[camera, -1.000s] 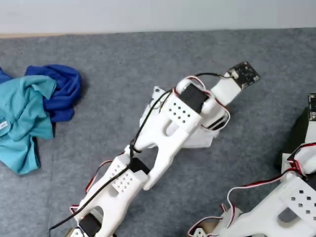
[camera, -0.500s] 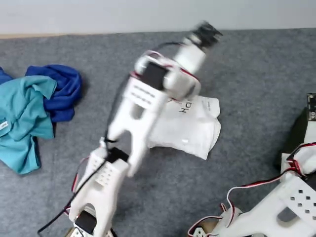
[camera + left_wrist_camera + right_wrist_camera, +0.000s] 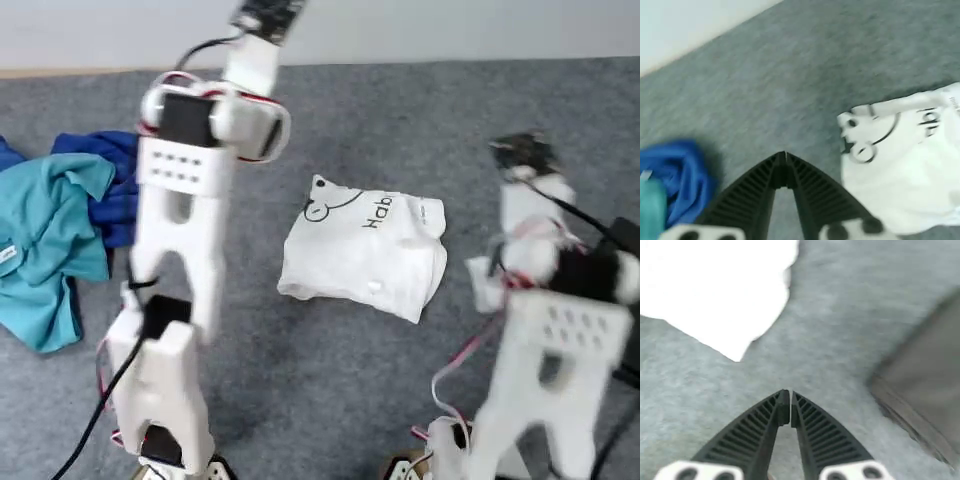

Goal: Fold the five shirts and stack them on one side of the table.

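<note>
A folded white shirt (image 3: 365,255) with black print lies in the middle of the grey table. A crumpled teal shirt (image 3: 45,240) and a blue shirt (image 3: 125,185) are heaped at the left edge. My left gripper (image 3: 786,157) is shut and empty, raised above the table between the blue shirt (image 3: 675,175) and the white shirt (image 3: 900,150). My right gripper (image 3: 786,392) is shut and empty too, just off the white shirt's (image 3: 715,290) right side, over bare table.
A dark folded cloth (image 3: 925,385) lies at the right edge, close to the right arm (image 3: 545,290). The left arm (image 3: 185,200) stands tall between the heap and the white shirt. Grey felt (image 3: 330,400) covers the table, with a pale wall behind.
The left arm swung off the white shirt to the left and back, uncovering it. The right arm came in from the right edge towards the shirt.
</note>
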`<state>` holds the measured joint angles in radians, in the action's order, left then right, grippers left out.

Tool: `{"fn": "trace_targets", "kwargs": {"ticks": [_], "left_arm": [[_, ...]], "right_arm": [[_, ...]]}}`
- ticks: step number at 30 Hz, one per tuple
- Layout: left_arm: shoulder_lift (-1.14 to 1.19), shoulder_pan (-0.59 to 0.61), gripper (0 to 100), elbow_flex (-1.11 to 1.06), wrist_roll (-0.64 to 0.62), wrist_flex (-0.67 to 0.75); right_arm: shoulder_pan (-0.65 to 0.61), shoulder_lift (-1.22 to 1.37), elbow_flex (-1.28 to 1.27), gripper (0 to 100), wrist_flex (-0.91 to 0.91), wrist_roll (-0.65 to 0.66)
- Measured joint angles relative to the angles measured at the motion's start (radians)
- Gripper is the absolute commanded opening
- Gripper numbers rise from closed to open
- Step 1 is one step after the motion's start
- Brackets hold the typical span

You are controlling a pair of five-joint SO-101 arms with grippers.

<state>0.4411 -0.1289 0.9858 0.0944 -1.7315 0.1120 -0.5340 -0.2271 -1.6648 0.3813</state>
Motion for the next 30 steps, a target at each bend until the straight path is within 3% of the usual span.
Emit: {"fn": "trace_targets", "kwargs": {"ticks": [9,17,23,30], "left_arm": [[-0.334,0.201,0,-0.381,0.000,0.000],[-0.480,0.339,0,-0.552,0.000,0.000],[-0.485,0.358,0,-0.559,0.000,0.000],[-0.485,0.358,0,-0.559,0.000,0.000]], "right_arm": [[-0.239,0.269,0.000,1.0,0.242,-0.032],[-0.404,0.358,0.000,1.0,0.310,-0.069],[-0.407,0.500,-0.006,1.0,0.439,-0.075],[-0.241,0.764,0.110,1.0,0.588,0.026]]}}
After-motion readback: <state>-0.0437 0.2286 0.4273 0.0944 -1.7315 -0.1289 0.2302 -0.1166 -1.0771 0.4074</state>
